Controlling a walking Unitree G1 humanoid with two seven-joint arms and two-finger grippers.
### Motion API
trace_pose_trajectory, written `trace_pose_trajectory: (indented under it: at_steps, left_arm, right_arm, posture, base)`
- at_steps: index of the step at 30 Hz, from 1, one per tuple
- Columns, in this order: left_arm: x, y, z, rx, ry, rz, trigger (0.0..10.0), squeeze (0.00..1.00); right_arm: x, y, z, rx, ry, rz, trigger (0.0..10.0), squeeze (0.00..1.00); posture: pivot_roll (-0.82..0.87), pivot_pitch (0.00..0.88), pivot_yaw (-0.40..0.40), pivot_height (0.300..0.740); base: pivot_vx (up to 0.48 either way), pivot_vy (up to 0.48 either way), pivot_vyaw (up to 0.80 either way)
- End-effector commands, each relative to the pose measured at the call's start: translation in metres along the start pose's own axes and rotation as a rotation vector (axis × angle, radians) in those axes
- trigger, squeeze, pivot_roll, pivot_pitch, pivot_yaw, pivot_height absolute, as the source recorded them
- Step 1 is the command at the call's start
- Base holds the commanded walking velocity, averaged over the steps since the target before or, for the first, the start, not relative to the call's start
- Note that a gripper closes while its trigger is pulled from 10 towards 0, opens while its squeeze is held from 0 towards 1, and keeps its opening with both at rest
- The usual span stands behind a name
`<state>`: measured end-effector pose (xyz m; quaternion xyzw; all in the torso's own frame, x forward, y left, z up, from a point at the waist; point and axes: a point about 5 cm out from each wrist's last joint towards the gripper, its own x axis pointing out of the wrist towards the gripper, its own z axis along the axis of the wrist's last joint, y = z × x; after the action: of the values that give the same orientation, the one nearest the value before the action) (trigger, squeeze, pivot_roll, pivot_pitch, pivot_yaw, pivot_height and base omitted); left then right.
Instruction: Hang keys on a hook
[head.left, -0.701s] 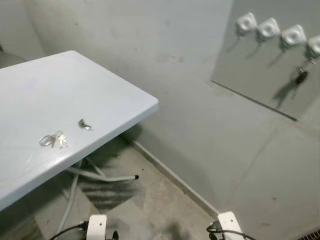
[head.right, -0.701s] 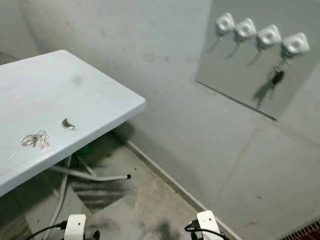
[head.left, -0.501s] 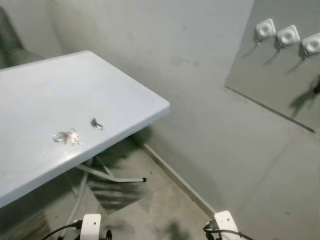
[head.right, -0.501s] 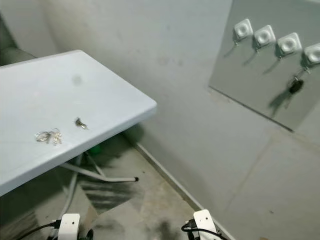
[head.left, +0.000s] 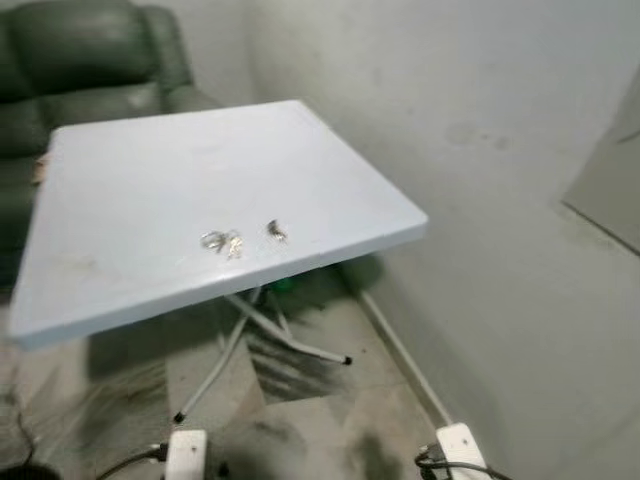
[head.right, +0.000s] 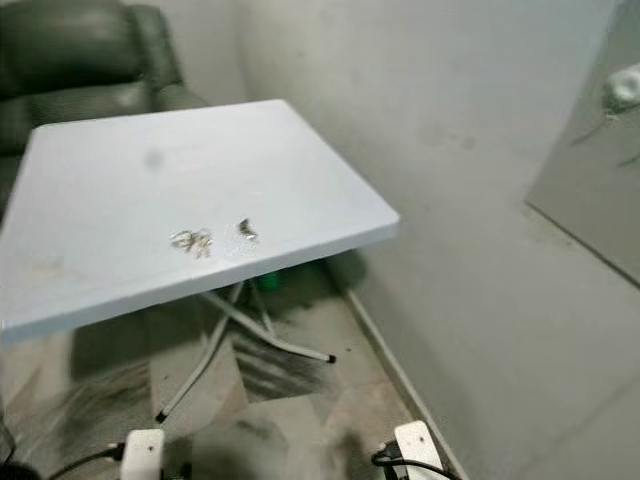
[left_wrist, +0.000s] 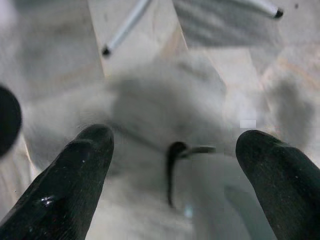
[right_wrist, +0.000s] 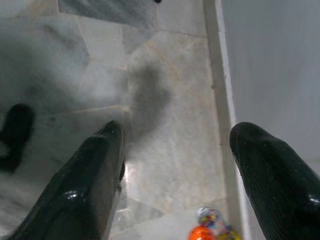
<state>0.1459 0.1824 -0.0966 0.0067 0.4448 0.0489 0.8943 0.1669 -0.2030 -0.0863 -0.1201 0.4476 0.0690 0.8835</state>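
On the table (head.left: 120, 190) lie the keys (head.left: 222, 242), light, stiff, likely slippery, best pinched at the ring, while both left gripper (left_wrist: 172, 150) and right gripper (right_wrist: 172, 142) hang wide, empty.

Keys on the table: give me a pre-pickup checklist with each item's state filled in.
1. Key bunch lies in the open on the table: ok.
2. Small separate key lies apart from the bunch: ok.
3. Left gripper open, holding nothing: ok.
4. Right gripper open, holding nothing: ok.
5. Either gripper raised to the tabletop: not ok, both point at the floor.
6. Free hook on the wall board: cannot tell, it sits at the picture's edge.
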Motion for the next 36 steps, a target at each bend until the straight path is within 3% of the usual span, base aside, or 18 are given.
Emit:
trace_pose_trajectory:
  at_steps: [1, 28, 30, 36]
  left_arm:
    - [0.002, 0.009, 0.007, 0.011, -0.016, 0.023, 10.0, 0.0]
    - [0.003, 0.01, 0.012, 0.012, -0.042, 0.022, 10.0, 0.0]
    - [0.005, 0.007, 0.024, 0.029, -0.09, 0.012, 10.0, 0.0]
    - [0.006, 0.005, 0.03, 0.034, -0.114, 0.012, 10.0, 0.0]
  right_arm:
    - [0.002, 0.004, 0.008, -0.004, -0.02, 0.012, 10.0, 0.0]
    - [0.002, 0.003, 0.005, 0.015, -0.018, 0.004, 10.0, 0.0]
    - [0.001, 0.0, 0.007, 0.08, -0.039, -0.002, 10.0, 0.0]
    - [0.001, -0.001, 0.007, 0.097, -0.045, -0.002, 10.0, 0.0]
  posture:
    - [0.0, 0.0, -0.043, 0.74]
    - [0.0, 0.0, -0.043, 0.74]
    - [0.0, 0.0, -0.044, 0.74]
    - [0.0, 0.0, -0.047, 0.74]
  base:
    - [0.0, 0.0, 0.8]
    - [0.0, 0.0, 0.8]
    - [0.0, 0.0, 0.0]
    - [0.0, 0.0, 0.0]
